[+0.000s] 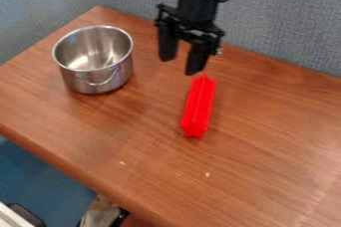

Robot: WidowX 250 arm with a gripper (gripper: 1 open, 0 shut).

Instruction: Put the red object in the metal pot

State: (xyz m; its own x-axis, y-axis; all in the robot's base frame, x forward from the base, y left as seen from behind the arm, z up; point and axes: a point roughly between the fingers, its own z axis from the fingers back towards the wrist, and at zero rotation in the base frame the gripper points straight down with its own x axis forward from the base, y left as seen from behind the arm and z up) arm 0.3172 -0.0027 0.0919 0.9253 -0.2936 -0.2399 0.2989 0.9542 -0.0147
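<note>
My gripper (186,62) hangs with jaws apart and empty just above the far tip of the red object (198,106), which lies on the table, long axis running toward the camera, with the metal pot (94,59) well left.

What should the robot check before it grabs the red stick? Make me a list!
1. Pincer open: ok, the fingers stand apart and hold nothing.
2. Pincer above the red stick: not ok, it hangs just past the stick's far end.
3. Red stick free to grab: ok, it lies flat on the wooden table, with nothing touching it.
4. Metal pot upright and empty: ok.
5. Path from stick to pot clear: ok, bare table between.
6. Fingers lined up across the stick: cannot tell.
</note>
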